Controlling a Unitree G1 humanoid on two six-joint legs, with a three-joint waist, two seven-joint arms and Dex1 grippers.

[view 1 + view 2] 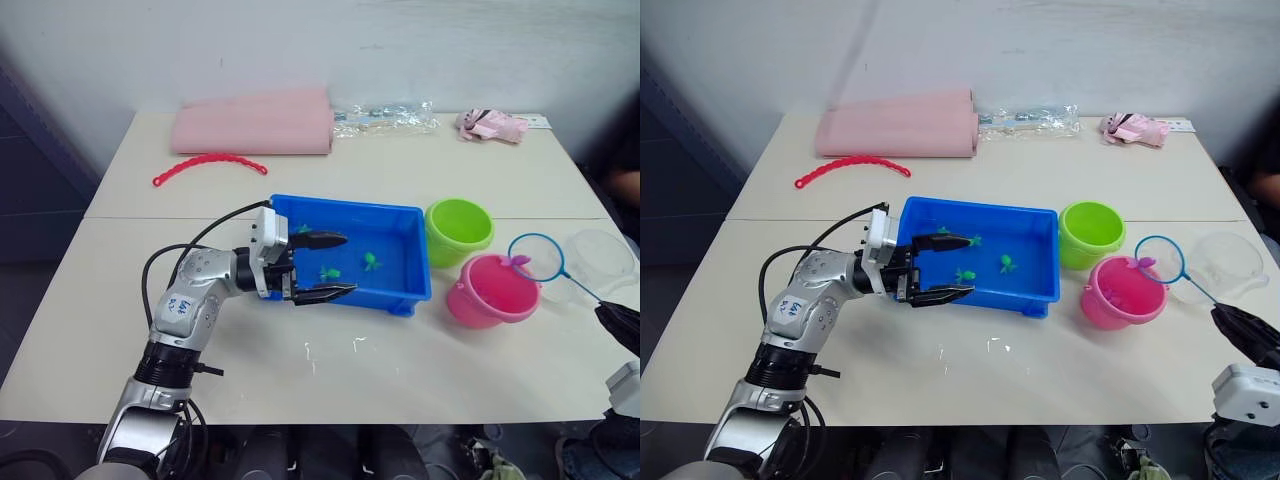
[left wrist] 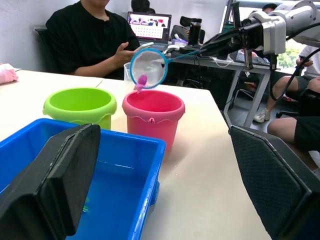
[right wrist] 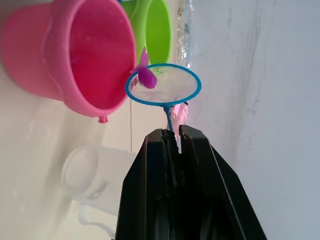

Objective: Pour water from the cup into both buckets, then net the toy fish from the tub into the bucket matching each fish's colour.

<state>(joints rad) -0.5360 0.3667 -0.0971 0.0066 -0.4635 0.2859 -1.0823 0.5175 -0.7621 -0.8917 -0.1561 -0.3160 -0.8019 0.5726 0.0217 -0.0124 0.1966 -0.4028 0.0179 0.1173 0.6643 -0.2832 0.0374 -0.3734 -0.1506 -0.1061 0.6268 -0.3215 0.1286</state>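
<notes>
Right gripper (image 3: 172, 134) jaws are clamped on the net (image 1: 537, 257) handle, holding a pink fish (image 3: 147, 76) over the pink bucket (image 1: 492, 291) near the bench's right edge. Left gripper (image 1: 332, 266) jaws gape empty at the tub (image 1: 400, 214). Netting step; next, tip the net.
</notes>
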